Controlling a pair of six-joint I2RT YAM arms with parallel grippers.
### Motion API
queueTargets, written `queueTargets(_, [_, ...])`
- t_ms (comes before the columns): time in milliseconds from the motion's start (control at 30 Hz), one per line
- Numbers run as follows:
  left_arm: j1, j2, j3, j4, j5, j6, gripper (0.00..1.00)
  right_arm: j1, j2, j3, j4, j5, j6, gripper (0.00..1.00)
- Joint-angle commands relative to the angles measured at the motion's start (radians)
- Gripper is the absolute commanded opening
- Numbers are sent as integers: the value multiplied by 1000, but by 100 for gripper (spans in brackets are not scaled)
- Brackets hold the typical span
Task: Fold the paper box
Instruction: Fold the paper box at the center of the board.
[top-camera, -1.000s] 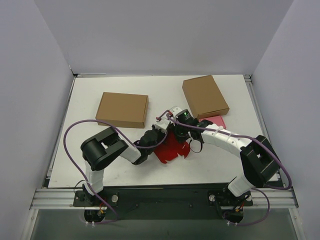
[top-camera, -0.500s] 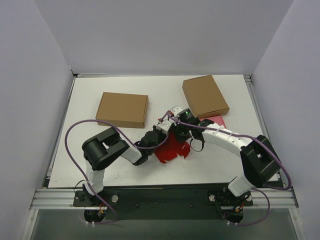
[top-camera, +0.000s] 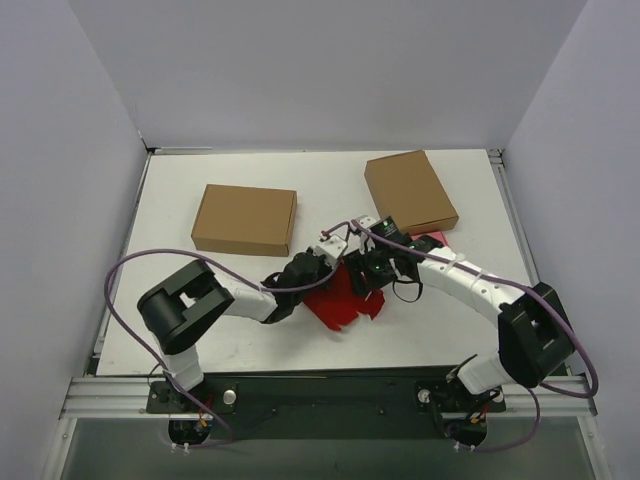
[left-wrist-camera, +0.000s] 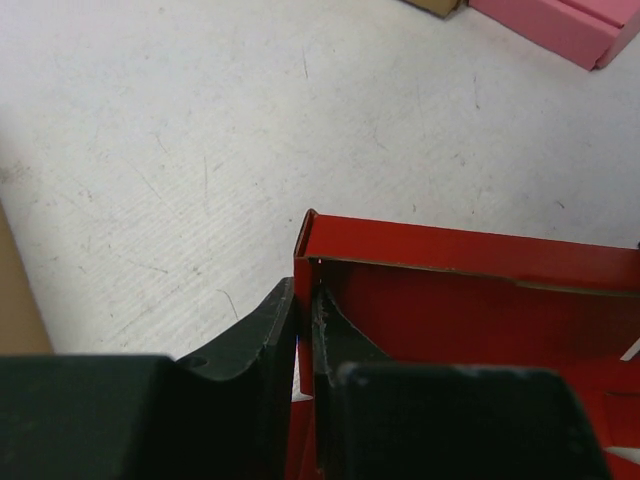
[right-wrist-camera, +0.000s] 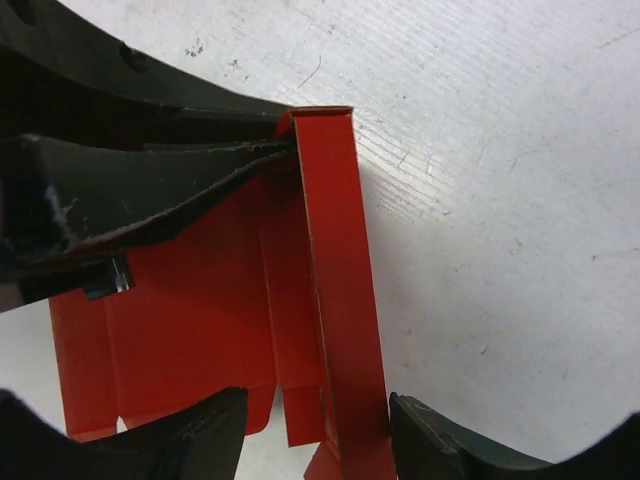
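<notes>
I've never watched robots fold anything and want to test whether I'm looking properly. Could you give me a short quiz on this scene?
1. True or false: the left tool is pinched shut on a wall of the paper box.
2. What lies right beside the pink box? A) a brown box; B) a blue cup; C) a roll of tape.
3. Fill the gap: the right tool has its jaws ___ on either side of an upright red flap.

Key: 1 true; 2 A; 3 open.
</notes>
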Motion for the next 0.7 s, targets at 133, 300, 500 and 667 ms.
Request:
queueTargets(133, [-3,-136,154,-729,110,-93,5,-33,-113,126,-109,6,179,60])
queueTargets(300, [20,-153,227,-932,122,-159,5,-54,-113,197,-206,37,357,60])
queueTargets(500, [47,-179,255,-985,79,-219,5,-171,-140,185,-226,-81,596,59])
queueTargets(667, [72,-208,263,-978,24,-228,5,-217,-108,194,-196,-181,727,59])
